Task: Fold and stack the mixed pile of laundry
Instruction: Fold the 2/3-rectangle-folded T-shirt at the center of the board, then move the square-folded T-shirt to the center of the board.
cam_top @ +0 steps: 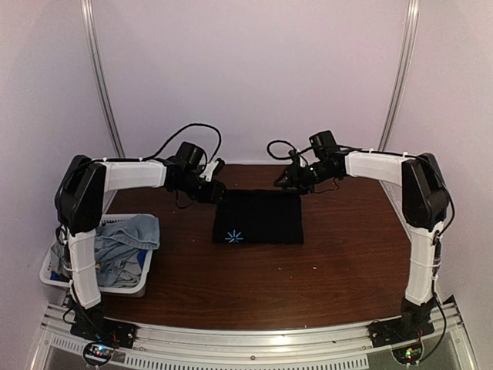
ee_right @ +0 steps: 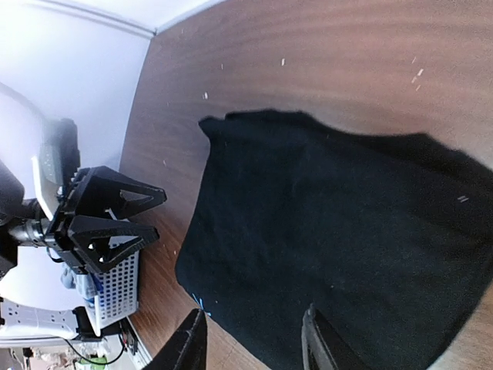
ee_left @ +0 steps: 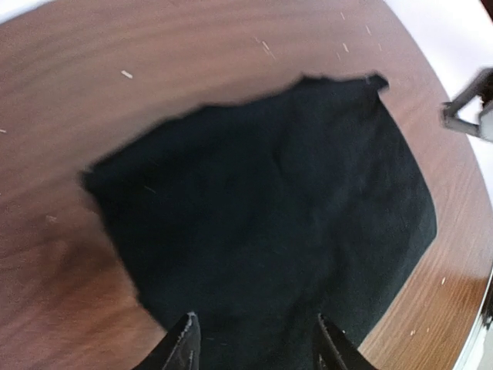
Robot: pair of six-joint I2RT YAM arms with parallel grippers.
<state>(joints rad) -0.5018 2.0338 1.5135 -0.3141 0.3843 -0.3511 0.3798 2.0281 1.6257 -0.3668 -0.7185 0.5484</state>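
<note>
The black shirt (cam_top: 259,217) lies folded into a flat rectangle on the middle of the table, its light-blue starburst mark (cam_top: 233,237) at the near left corner. It fills the left wrist view (ee_left: 269,216) and the right wrist view (ee_right: 331,247). My left gripper (cam_top: 216,190) hangs open and empty just above the shirt's far left corner. My right gripper (cam_top: 283,182) hangs open and empty above the far right corner. Denim and grey-blue garments (cam_top: 123,243) lie piled in the basket.
A white slatted basket (cam_top: 54,274) stands at the table's near left, beside the left arm's base. The brown table (cam_top: 347,262) ends at white walls at the back and sides. The basket also shows in the right wrist view (ee_right: 115,289).
</note>
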